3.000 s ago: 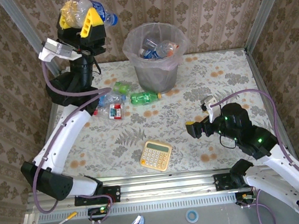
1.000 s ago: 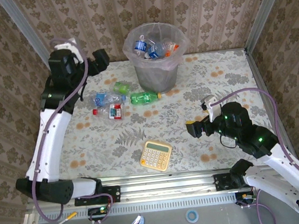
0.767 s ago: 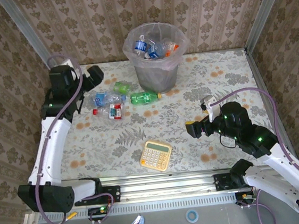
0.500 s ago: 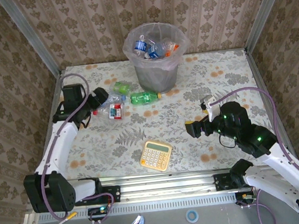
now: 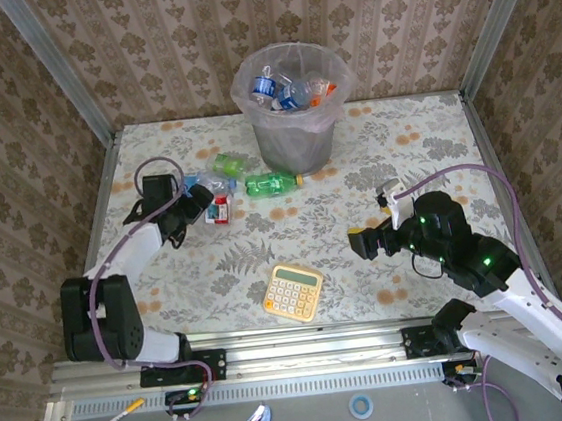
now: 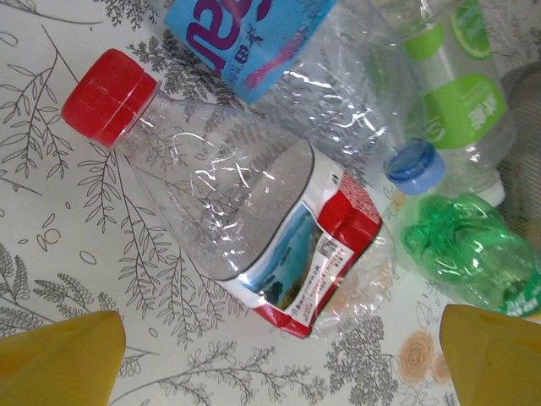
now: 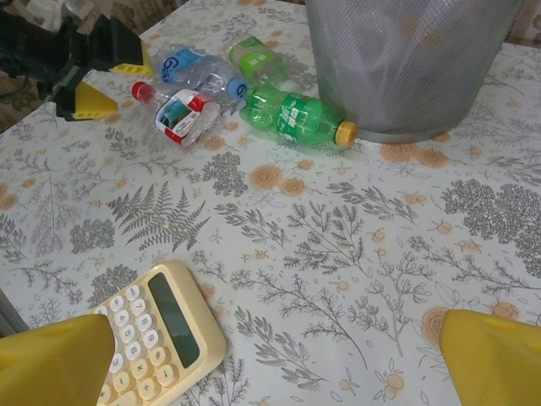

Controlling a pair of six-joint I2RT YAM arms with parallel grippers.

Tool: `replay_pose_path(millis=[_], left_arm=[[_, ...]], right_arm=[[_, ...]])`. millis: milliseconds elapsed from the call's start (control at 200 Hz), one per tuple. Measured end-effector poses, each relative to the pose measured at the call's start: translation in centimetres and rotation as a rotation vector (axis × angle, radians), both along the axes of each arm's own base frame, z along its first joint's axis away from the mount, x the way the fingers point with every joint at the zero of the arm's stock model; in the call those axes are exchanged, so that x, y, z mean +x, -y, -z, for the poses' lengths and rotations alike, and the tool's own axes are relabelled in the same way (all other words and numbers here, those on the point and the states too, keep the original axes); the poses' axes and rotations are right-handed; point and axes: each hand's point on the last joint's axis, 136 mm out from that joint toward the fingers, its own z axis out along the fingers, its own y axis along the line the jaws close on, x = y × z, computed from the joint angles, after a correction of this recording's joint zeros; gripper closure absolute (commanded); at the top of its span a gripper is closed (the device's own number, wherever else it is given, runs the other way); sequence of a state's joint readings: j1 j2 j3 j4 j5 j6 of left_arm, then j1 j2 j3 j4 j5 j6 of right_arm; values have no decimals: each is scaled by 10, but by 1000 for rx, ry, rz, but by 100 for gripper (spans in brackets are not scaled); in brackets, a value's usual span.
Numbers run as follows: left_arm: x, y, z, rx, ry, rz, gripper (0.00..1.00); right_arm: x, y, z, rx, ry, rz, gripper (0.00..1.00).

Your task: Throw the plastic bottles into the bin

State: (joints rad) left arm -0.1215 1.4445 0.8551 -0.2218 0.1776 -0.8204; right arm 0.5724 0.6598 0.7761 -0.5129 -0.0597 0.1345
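nearest the arm bases the yellow calculator (image 5: pixel 294 292) lay on the tabletop (image 5: pixel 405 147), no part of the job. the right jaws hung spread wide and empty over the near right of the tabletop, well apart from any bottle. further out on the left, four plastic bottles (image 5: pixel 216 209) lay in a loose cluster: the red-capped bottle (image 6: pixel 245 228) with its red label, the blue-labelled bottle (image 6: pixel 254 34), the green-labelled clear bottle (image 6: pixel 456 93) and the green bottle (image 5: pixel 273 182) just beside the bin. the left jaws stood spread on either side of the red-capped bottle, close above it and gripping nothing. at the far edge the bin (image 5: pixel 299 143) already held several binned bottles (image 5: pixel 293 87). by my reckoning the task was past halfway, with four bottles left to throw in.
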Motion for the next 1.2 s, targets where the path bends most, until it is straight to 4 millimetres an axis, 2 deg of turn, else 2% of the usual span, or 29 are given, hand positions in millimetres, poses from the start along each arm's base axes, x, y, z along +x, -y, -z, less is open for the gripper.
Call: replay_pose_path(millis=[440, 885, 1200], left_arm=[[14, -1, 60, 23, -107, -53, 5], [21, -1, 64, 75, -146, -88, 10], [30, 0, 67, 87, -146, -82, 31]], right_arm=[[-3, 2, 1, 4, 5, 1, 0], [-5, 3, 6, 5, 2, 2, 0], [-6, 4, 4, 8, 7, 2, 0]])
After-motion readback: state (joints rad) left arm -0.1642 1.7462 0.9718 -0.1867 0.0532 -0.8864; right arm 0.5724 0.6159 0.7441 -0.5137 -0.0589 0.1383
